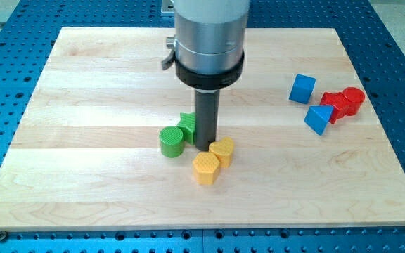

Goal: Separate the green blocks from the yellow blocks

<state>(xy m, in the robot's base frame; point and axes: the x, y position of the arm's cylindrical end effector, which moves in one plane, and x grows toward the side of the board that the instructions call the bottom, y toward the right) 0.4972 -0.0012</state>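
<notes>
The counter [83, 84] held no containers. The arm carried a rod rather than jaws; its tip [206, 147] stood wedged between the green blocks, cylinder [171, 141] and partly hidden block [187, 125], and the touching yellow blocks [206, 169] [223, 150]. Separation seemed under way; next likely a push driving one colour clear.

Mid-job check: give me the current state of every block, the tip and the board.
Green cylinder: upright, left of my tip.
Green block: partly hidden behind rod.
Yellow blocks: touching, just right of tip.
My tip: between greens and yellows.
Blue blocks: far right.
Red blocks: clustered, far right.
Board: flat.
</notes>
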